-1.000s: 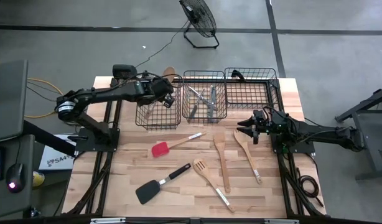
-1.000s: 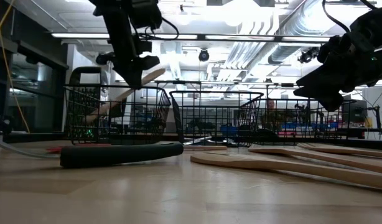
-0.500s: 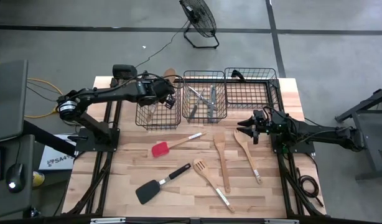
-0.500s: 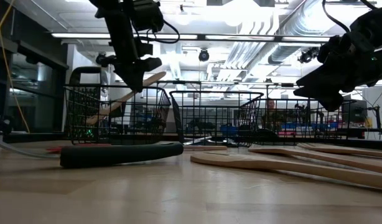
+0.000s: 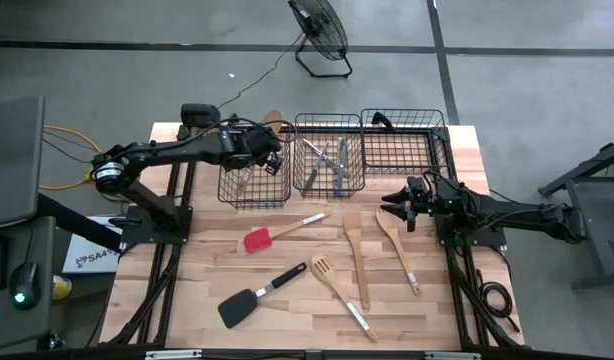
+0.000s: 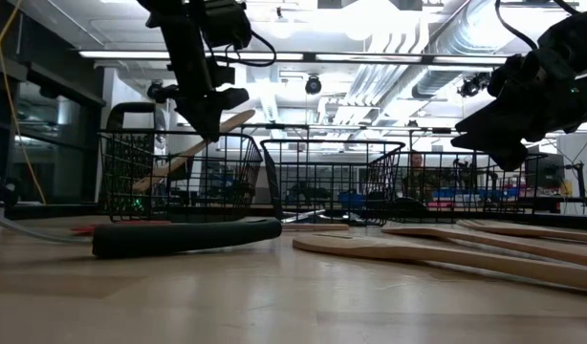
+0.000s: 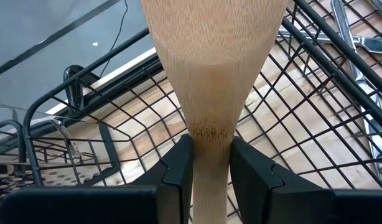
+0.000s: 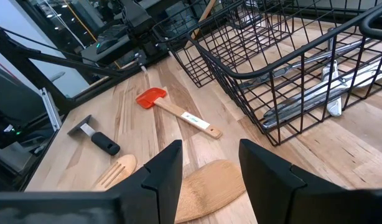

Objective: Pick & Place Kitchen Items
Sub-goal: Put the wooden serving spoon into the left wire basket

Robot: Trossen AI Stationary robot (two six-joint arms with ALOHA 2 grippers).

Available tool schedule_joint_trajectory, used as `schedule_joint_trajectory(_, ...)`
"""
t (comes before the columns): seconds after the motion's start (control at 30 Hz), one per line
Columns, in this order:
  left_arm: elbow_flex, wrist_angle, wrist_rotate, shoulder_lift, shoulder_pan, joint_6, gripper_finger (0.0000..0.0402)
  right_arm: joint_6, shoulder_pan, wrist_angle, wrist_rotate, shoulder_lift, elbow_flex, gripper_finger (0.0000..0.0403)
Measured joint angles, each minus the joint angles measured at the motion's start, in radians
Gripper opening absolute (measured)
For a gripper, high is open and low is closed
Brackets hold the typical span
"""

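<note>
The left gripper [image 7: 209, 158] clasps a wooden spoon [image 7: 211, 74] over the left basket [image 5: 254, 184]. The right gripper [image 8: 209, 165] hangs released above the bench [image 5: 287, 250]

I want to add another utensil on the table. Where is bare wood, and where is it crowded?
Bare wood lies left of the red spatula and black turner, toward the table's left edge. It is crowded on the right, around the wooden spoons below the right gripper.
</note>
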Motion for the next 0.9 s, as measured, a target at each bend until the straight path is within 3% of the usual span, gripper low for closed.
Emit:
schedule_joint_trajectory(0.47,0.000,0.000,0.008,0.000,0.000,-0.002,0.0080,0.000,0.000,0.000,0.000,0.000,0.000,0.0151)
schedule_joint_trajectory(0.9,0.000,-0.005,0.077,0.024,0.021,-0.024,0.0080,0.000,0.000,0.000,0.000,0.000,0.000,0.0151)
